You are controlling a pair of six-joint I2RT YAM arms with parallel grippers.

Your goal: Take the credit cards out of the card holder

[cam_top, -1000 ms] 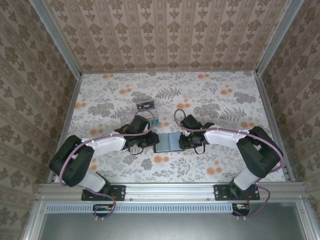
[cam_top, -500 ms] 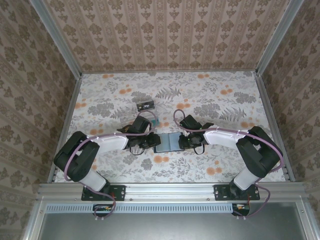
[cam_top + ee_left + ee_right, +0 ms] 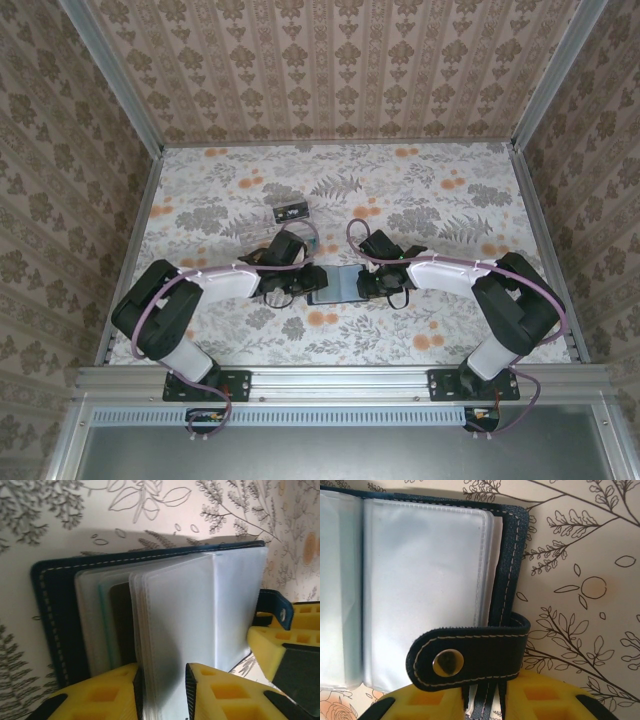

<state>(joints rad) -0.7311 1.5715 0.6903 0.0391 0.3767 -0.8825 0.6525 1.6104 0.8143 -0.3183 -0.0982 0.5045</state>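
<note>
The floral table point(image 3: 450, 200) fills the scene between patterned walls. Both arms reach inward from their bases at the near edge, elbows out to the sides, wrists low and facing each other near the table's middle.

The card holder point(image 3: 337, 284) lies open and flat between them, navy cover down and clear plastic sleeves point(image 3: 200, 620) up.

The left gripper point(image 3: 300, 283) is at the holder's left edge. In its wrist view the yellow fingers point(image 3: 100, 697) are parted over the sleeves, with none gripped between them. A dark card point(image 3: 122, 625) shows through one lower sleeve; its face is too dim to read.

The right gripper point(image 3: 372, 284) is at the holder's right edge. Its yellow fingers point(image 3: 545, 700) are parted around the edge of the navy cover where the closing tab point(image 3: 470, 657) folds across, brass snap point(image 3: 447, 662) facing up. The fingertips are cut off by the bottom of the frame.

A small clear tray point(image 3: 291, 211) sits on the table farther back, apart from both grippers.
</note>
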